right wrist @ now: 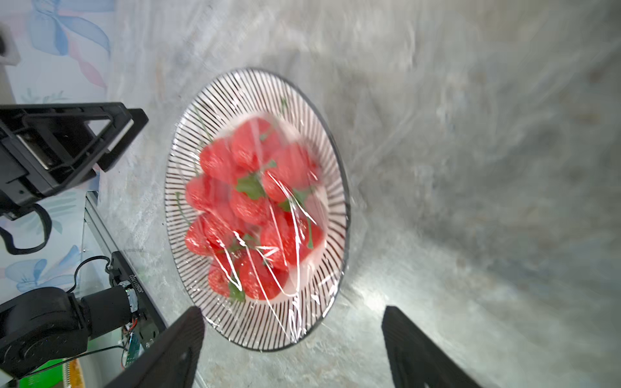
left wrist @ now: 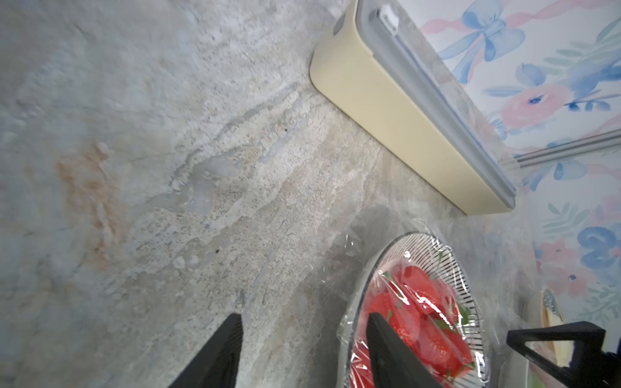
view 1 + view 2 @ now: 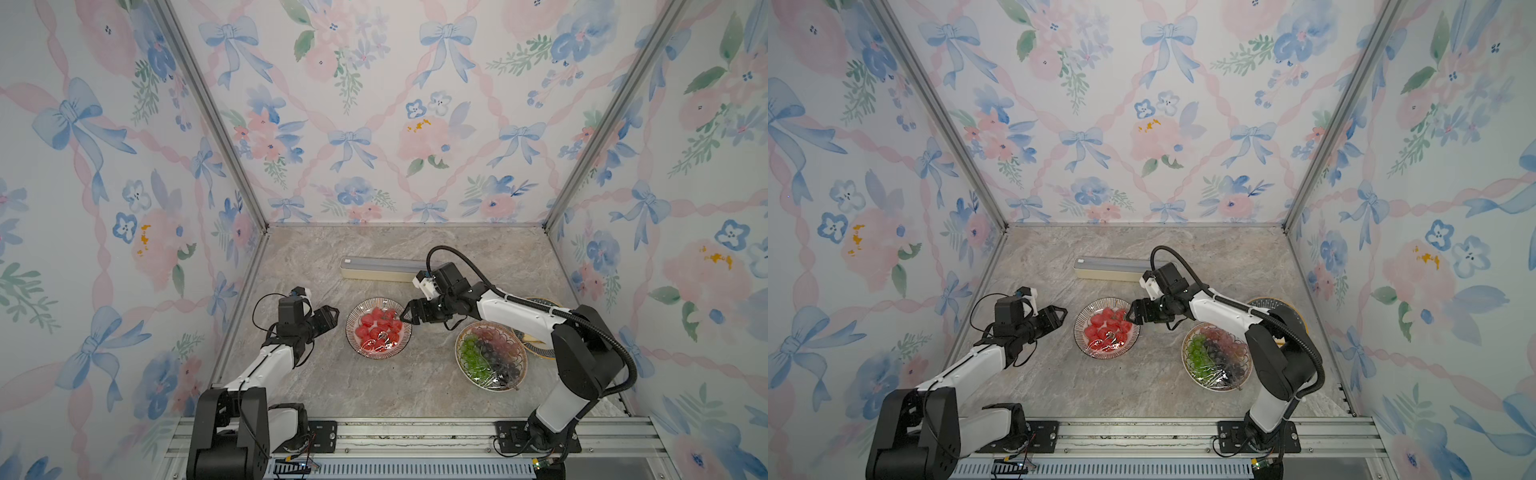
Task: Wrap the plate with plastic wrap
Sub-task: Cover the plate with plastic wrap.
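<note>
Floral wallpaper with blue bows closes three sides of a marbled grey worktop. From the left, the left tool hovers low at the plate's 9 o'clock. Its jaws are apart and empty, just beside the rim and, as far as I can see, not touching it. The striped plate sits mid-worktop, heaped with strawberries. The plastic wrap already lies over it, glossy and creased, with loose film flaring past the rim. At the plate's 12 o'clock, well apart, lies the long cream box with its grey-blue top. I'd guess it is parked there so the space by the plate's rim stays free. At the plate's 2 o'clock the right tool points at the rim with its jaws spread wide and nothing between them. With one tool on each side of the plate, they look placed to press or tuck the loose edges down, which I judge to be about all that remains. Farther right, at the plate's 4 o'clock, a grape dish sits under its own film.
</note>
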Available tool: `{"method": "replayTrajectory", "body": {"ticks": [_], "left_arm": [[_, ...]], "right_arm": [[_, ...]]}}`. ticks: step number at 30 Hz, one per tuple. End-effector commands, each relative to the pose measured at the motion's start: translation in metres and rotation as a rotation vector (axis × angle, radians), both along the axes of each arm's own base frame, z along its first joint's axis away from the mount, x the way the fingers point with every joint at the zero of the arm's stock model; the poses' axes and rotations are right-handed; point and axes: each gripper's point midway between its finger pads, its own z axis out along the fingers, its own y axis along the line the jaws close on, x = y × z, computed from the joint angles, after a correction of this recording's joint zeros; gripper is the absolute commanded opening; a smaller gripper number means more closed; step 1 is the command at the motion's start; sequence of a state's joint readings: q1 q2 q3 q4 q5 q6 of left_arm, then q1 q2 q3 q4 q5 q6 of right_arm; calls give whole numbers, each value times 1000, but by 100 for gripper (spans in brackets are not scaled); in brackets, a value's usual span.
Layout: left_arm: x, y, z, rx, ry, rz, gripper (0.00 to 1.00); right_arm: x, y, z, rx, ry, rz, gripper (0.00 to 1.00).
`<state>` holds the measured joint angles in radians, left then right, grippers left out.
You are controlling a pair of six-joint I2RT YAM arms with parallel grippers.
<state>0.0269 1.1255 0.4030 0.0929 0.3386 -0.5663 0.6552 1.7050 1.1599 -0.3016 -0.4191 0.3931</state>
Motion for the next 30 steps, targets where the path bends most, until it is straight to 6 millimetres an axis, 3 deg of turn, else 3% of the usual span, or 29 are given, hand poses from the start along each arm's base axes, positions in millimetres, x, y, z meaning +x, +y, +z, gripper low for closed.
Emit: {"method": "replayTrajectory", "body": {"ticks": [1, 5, 9, 13, 21, 30], "left_arm": [[-16, -1, 1, -1, 37, -8, 79], [-34, -10, 2, -83, 36, -5, 97], [-44, -12, 2, -160, 41, 45, 98], [-50, -17, -6, -218, 85, 61, 98], [-61, -24, -26, -257, 174, 53, 98], [-63, -30, -27, -264, 186, 28, 98]], "right_arm": [[16, 18, 26, 18, -173, 123, 89], [30, 58, 34, 95, -231, 236, 92], [38, 94, 30, 139, -245, 343, 93], [45, 116, 19, 168, -220, 400, 92], [46, 140, -7, 183, -166, 464, 92], [44, 142, -36, 149, -85, 500, 92]]}}
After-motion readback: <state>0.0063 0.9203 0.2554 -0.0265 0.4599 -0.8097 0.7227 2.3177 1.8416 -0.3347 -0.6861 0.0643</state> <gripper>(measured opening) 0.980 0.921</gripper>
